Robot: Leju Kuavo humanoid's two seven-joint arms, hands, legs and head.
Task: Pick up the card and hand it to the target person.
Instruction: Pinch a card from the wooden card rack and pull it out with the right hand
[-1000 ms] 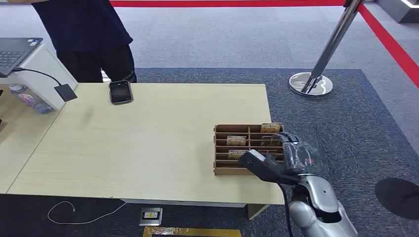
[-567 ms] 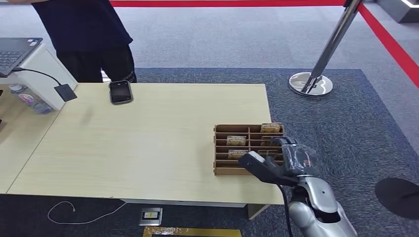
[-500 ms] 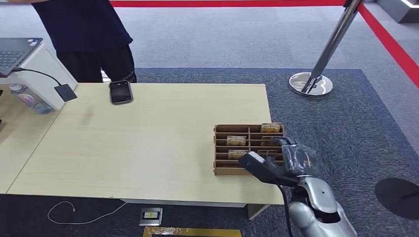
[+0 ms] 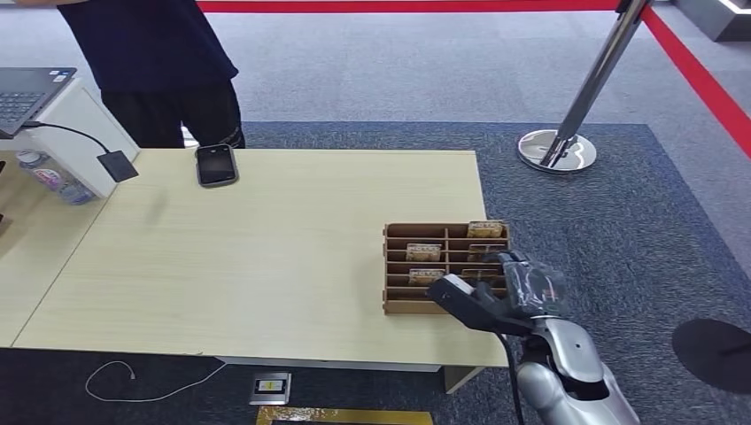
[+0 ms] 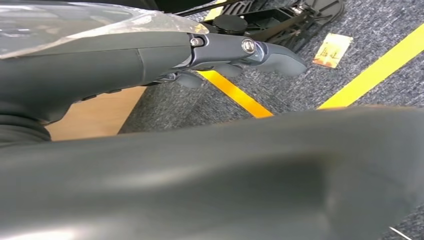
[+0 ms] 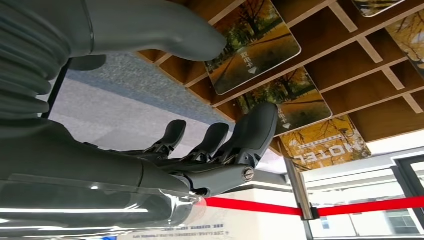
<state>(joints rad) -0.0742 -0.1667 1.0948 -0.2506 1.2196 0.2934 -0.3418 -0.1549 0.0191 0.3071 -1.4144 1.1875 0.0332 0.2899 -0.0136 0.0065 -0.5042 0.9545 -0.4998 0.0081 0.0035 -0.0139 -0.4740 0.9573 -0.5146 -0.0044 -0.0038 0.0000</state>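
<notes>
A pale wooden table (image 4: 248, 257) is standing in front of me on dark blue-grey carpet (image 4: 584, 230), with lighter grey carpet (image 4: 398, 71) lying beyond it. A red barrier belt (image 4: 407, 6) is running along the far edge and down my right side, hanging from a chrome stanchion (image 4: 584, 97) that is leaning across the view from its round base. Yellow floor tape (image 5: 235, 92) is crossing the carpet. Even light is falling over everything.

card (image 6: 256, 46): autumn-yellow trees, white print | rack (image 4: 400, 305): brown wood | table (image 4: 248, 257): pale woodgrain | right hand (image 4: 509, 292): dark grey | carpet (image 4: 611, 230): blue-grey, red stripe at 12 o'clock
</notes>
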